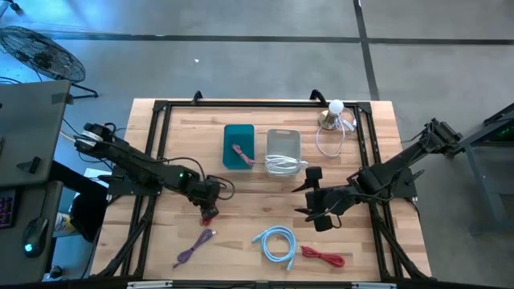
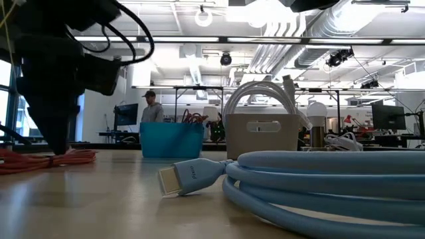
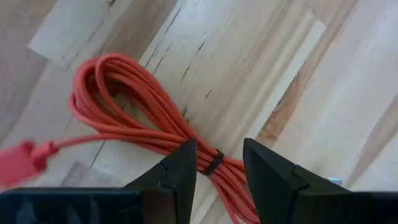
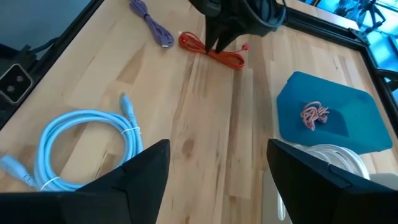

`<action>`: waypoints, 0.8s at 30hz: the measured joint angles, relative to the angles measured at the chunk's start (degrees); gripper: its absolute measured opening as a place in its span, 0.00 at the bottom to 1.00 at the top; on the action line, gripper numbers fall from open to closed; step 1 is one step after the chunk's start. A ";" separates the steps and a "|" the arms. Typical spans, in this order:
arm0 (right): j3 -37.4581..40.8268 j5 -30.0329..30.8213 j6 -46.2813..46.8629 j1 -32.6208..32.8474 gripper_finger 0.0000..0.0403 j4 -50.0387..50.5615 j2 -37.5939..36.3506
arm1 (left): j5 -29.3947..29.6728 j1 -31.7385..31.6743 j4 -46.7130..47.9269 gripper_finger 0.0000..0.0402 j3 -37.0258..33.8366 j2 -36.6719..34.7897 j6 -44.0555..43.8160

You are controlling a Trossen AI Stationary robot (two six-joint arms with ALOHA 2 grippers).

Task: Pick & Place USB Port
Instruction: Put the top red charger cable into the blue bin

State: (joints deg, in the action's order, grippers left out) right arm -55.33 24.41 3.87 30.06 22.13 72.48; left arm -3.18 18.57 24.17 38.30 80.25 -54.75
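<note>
An orange-red cable bundle (image 3: 124, 93), bound by a black tie (image 3: 214, 163), lies flat on the wooden table toward its near-left part. My left gripper (image 3: 219, 144) points down at it, open, with one finger on each side of the bundle at the tie. The low view shows this arm (image 2: 53, 86) reaching down to the cable (image 2: 46, 159). My right gripper (image 4: 217, 186) hovers open over the table's middle-right (image 1: 309, 201), above nothing. A blue bin (image 1: 238, 146) holds a pink cable (image 4: 314, 115). A pale bin (image 1: 283, 148) holds a white cable.
A purple cable (image 1: 195, 245), a coiled light-blue cable (image 1: 275, 243) and a red cable (image 1: 323, 257) lie near the table's near edge. A lamp with a white bulb (image 1: 336, 111) stands at the far right. A black frame (image 1: 157, 144) rims the table. A person (image 2: 151, 106) stands far behind.
</note>
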 joint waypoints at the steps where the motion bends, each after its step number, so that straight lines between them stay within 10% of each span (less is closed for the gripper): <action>1: 0.00 -0.44 0.06 0.00 0.65 0.09 -0.01 | -0.85 -0.45 -0.70 0.32 0.08 0.77 0.35; 24: -0.02 -0.11 0.67 4.11 0.65 0.74 0.00 | -4.91 -2.49 -2.49 0.01 -0.01 5.06 3.81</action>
State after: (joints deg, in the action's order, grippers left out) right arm -55.35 24.30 4.54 34.17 22.87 72.48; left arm -8.09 16.08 21.69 38.29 85.31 -50.94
